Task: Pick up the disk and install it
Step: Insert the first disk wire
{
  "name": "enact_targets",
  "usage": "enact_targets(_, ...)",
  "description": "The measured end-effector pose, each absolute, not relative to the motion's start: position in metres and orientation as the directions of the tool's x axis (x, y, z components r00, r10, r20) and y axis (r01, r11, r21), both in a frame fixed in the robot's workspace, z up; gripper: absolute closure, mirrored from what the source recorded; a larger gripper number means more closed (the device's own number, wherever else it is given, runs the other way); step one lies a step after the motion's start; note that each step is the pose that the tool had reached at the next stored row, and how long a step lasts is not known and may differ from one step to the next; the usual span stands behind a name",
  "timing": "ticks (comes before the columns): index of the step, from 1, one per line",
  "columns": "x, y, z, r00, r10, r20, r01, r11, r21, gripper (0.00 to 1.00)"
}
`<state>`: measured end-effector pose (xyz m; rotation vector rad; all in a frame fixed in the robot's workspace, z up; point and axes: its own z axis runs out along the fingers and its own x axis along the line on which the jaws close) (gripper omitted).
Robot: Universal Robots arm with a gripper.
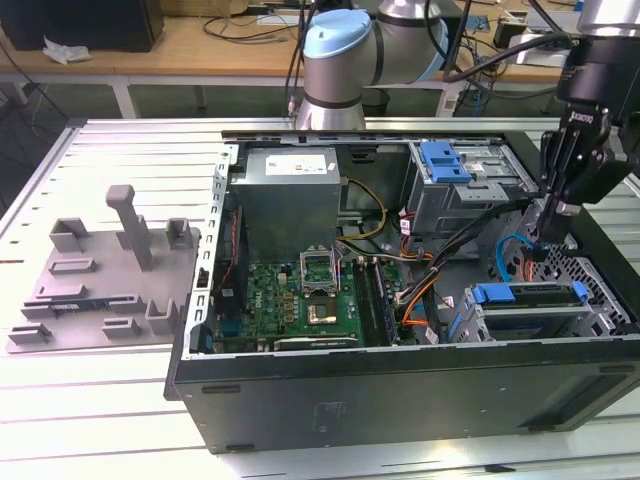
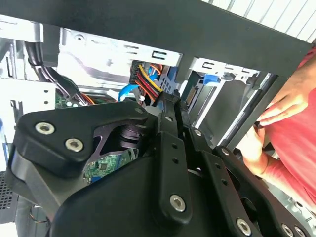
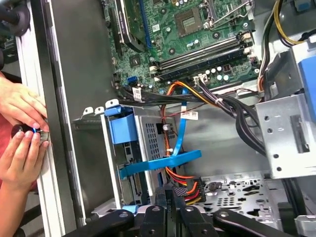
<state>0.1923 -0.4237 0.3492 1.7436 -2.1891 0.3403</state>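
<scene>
The disk (image 1: 530, 297), on edge in its blue plastic frame, sits in the metal cage (image 1: 520, 322) below black fingers (image 1: 556, 207) pressed together.

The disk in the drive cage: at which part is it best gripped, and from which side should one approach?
Probably by the end of the blue carrier frame that faces the motherboard, coming from above on that side. The disk stands on edge in the drive cage, whose metal walls close off its other sides.
</scene>
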Motion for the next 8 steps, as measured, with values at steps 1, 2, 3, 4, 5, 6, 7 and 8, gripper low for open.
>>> enact_targets(1,0.192,-0.426,0.349,-0.204,-0.899,0.388,-0.974,0.226,0.013,0.83)
enact_targets(2,0.190,-0.429,0.349,-0.204,-0.901,0.384,-0.974,0.226,0.012,0.83)
enact_targets(3,0.190,-0.430,0.349,-0.205,-0.901,0.381,-0.974,0.226,0.012,0.83)
enact_targets(4,0.189,-0.432,0.349,-0.205,-0.903,0.378,-0.974,0.226,0.012,0.83)
enact_targets(5,0.188,-0.436,0.349,-0.206,-0.905,0.373,-0.974,0.226,0.011,0.83)
enact_targets(6,0.187,-0.438,0.349,-0.206,-0.906,0.369,-0.974,0.226,0.011,0.83)
enact_targets(7,0.187,-0.440,0.349,-0.207,-0.907,0.367,-0.974,0.226,0.011,0.83)
enact_targets(8,0.184,-0.449,0.349,-0.208,-0.911,0.357,-0.974,0.226,0.008,0.83)
